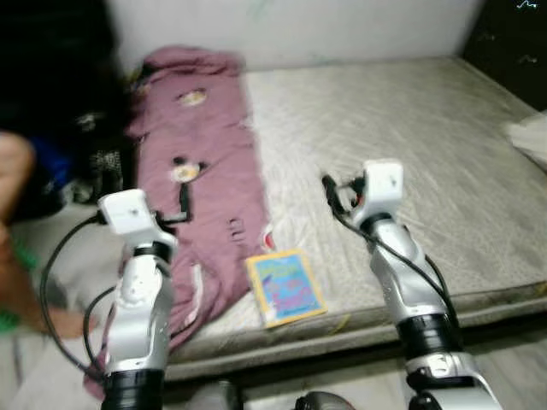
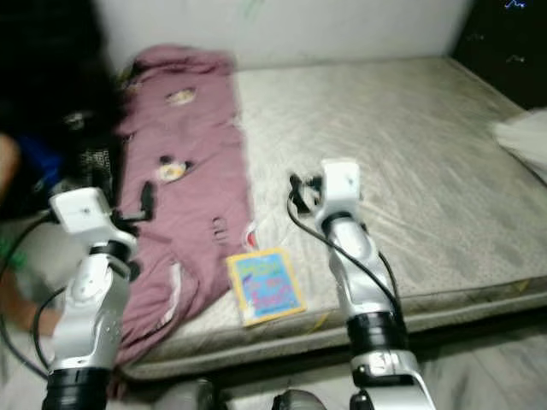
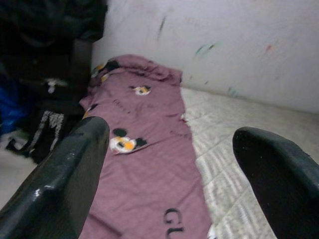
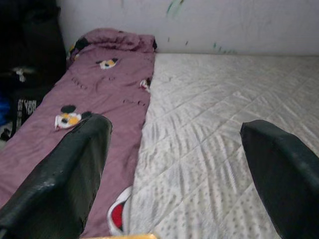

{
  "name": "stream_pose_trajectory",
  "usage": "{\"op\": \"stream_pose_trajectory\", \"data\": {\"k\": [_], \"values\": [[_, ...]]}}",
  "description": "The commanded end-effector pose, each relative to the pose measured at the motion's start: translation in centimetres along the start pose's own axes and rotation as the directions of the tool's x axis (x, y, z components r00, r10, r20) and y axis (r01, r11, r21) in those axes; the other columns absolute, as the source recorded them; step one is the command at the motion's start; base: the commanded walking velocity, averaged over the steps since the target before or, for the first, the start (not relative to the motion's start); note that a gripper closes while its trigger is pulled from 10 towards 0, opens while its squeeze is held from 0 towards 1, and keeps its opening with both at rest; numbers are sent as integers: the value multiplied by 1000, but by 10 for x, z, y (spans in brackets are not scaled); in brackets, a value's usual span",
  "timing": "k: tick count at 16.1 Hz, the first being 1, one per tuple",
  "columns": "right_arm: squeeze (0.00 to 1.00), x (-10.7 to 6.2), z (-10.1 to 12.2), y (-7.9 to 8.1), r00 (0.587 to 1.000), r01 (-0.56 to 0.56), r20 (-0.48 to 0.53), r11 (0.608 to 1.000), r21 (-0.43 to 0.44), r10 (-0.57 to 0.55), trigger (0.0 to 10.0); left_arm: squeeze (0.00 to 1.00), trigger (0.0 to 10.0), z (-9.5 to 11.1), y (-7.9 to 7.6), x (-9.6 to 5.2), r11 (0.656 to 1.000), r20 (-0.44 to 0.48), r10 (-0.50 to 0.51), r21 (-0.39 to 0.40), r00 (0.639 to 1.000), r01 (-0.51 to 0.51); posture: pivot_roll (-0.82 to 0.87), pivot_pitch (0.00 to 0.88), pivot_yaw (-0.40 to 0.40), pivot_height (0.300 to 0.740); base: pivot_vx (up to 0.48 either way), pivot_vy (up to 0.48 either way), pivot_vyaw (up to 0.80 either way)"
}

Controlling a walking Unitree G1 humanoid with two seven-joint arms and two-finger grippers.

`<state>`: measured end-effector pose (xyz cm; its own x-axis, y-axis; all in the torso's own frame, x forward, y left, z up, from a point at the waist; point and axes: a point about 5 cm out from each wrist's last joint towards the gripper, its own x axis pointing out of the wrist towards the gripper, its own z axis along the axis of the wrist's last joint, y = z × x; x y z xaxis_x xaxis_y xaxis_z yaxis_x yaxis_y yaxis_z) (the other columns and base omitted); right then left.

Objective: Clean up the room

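Note:
A mauve blanket (image 1: 205,145) with cartoon mouse prints lies lengthwise along the left side of a grey quilted mattress (image 1: 410,128), and its near end hangs over the front edge. A colourful book (image 1: 286,286) lies flat near the front edge, just right of the blanket. My left gripper (image 1: 184,205) is raised over the blanket's left edge, open and holding nothing (image 3: 169,164). My right gripper (image 1: 332,192) hovers over bare mattress beyond the book, open and holding nothing (image 4: 174,164).
A person's bare leg is at the far left beside the mattress, blurred. Dark bags and clothes (image 3: 45,124) pile against the wall there. A white cloth (image 1: 530,137) lies at the mattress's right edge. A pale wall (image 1: 299,26) runs behind.

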<state>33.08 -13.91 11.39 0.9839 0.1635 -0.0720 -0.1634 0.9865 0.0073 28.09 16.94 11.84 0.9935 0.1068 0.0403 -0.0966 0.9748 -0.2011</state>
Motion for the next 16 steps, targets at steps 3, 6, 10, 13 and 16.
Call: {"op": "stream_pose_trajectory", "data": {"k": [3, 6, 10, 13, 16], "values": [[0, 4, 7, 1, 999, -15, 30, 1000, -6, 15, 10000, 0, 10000, 6, 2, 0, 1000, 13, 11, 23, 1000, -12, -39, 0, -40, 740, 0, 0, 0], [0, 0, 1, 10, 999, -31, 18, 999, 21, 31, 10000, 0, 10000, 2, 13, -12, 998, 3, 36, 44, 999, -36, -32, 0, -32, 740, 0, 0, 0], [0, -14, -11, 11, 1000, -21, -9, 999, 32, 21, 10000, 0, 10000, -1, 15, -17, 998, -35, 33, 51, 999, -31, -40, 0, -6, 740, 0, 0, 0], [0, -21, -13, 12, 1000, -23, -15, 999, 27, 23, 10000, 0, 10000, 0, 13, -22, 999, -27, 23, 33, 999, -22, -50, 0, 5, 740, 0, 0, 0], [0, -26, -12, 9, 1000, -6, -14, 999, 48, 6, 10000, 0, 10000, -5, 13, -27, 1000, -58, 14, 21, 998, -12, -55, 14, 9, 740, 0, 0, 0]]}}
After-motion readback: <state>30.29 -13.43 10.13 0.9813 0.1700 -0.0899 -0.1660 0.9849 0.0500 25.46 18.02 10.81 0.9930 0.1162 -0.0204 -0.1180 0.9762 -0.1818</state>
